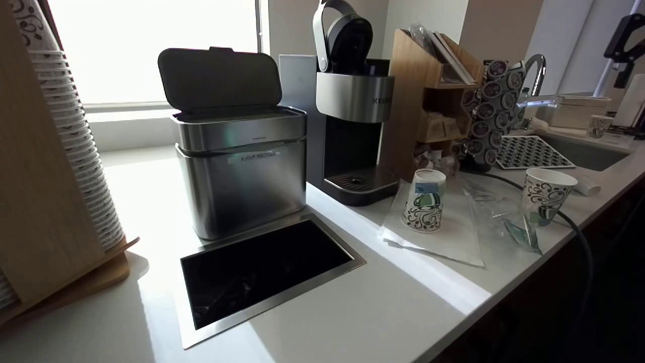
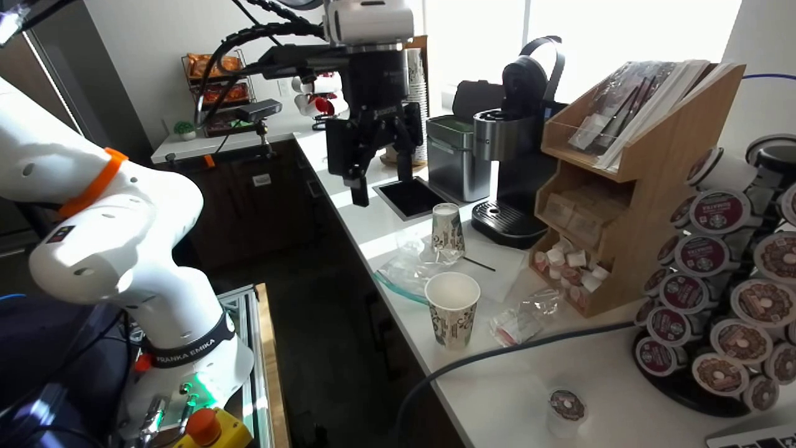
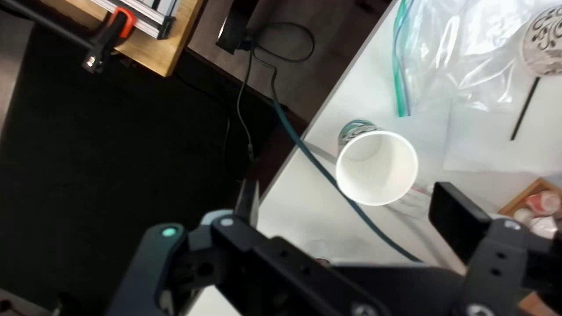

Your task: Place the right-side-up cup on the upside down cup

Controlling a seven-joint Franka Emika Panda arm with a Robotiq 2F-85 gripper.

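The right-side-up cup [image 1: 546,196] stands with its wide rim up near the counter's front edge; it also shows in an exterior view [image 2: 453,314] and, seen into its empty inside, in the wrist view [image 3: 376,169]. The upside down cup [image 1: 424,201] stands base up on a white sheet; it also shows in an exterior view [image 2: 448,235] and at the right edge of the wrist view [image 3: 544,44], partly cut off. My gripper [image 2: 382,182] is open and empty, raised above the counter, apart from both cups. In the wrist view its fingers [image 3: 353,206] are wide apart below the right-side-up cup.
A clear plastic bag [image 2: 410,264] lies between the cups and the edge. A dark cable [image 2: 528,345] runs past the right-side-up cup. A coffee machine [image 2: 513,149], a wooden organizer [image 2: 659,180], a K-cup rack [image 2: 709,305] and a steel bin [image 1: 247,181] stand behind.
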